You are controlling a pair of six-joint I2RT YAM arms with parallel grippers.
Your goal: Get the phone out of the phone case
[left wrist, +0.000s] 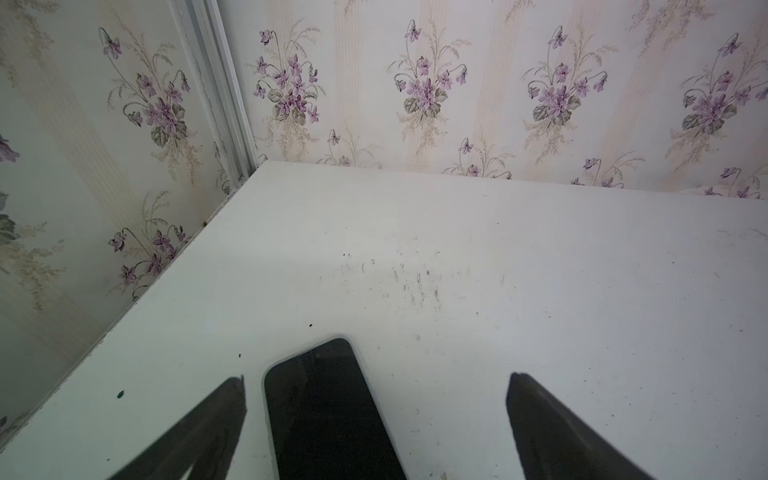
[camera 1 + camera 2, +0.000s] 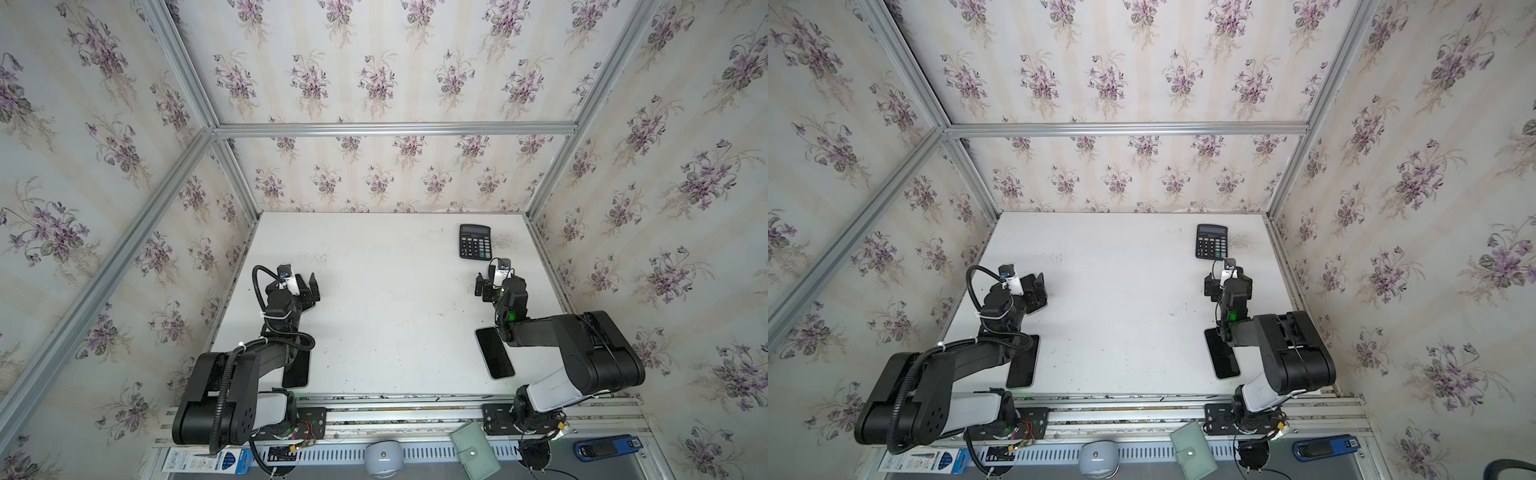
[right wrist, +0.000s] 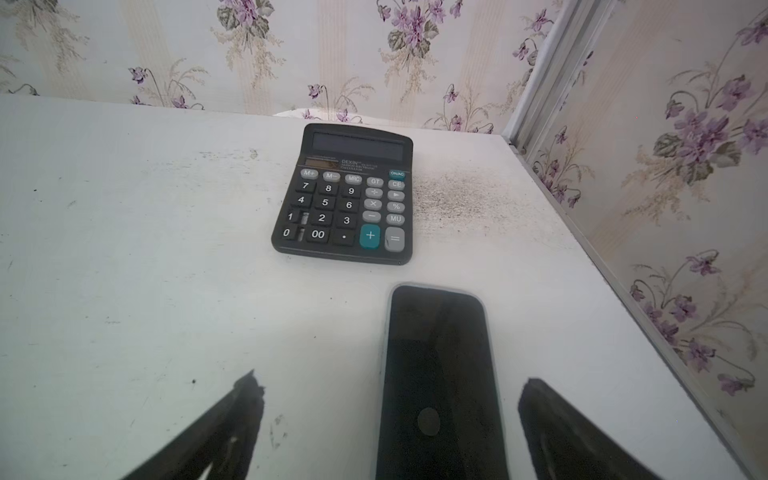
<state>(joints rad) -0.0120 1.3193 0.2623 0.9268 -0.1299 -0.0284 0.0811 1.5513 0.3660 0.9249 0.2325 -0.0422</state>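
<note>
Two flat black slabs lie apart near the front of the white table (image 2: 386,299). The left one (image 2: 297,370) (image 2: 1023,361) is glossy like a phone's screen with a thin pale rim; in the left wrist view it (image 1: 328,415) lies on the table below and between my open fingers. The right one (image 2: 494,353) (image 2: 1223,357) looks glossy with a raised grey rim and a round mark, like a phone in its case (image 3: 440,374). My left gripper (image 2: 311,291) (image 1: 376,380) and right gripper (image 2: 482,286) (image 3: 391,377) hover open above the table, holding nothing.
A black calculator (image 2: 475,242) (image 3: 349,195) sits at the back right, just beyond the right gripper. Floral walls with metal posts close in three sides. On the front rail lie a green wallet (image 2: 476,455), a grey round device (image 2: 383,457) and a blue item (image 2: 606,446).
</note>
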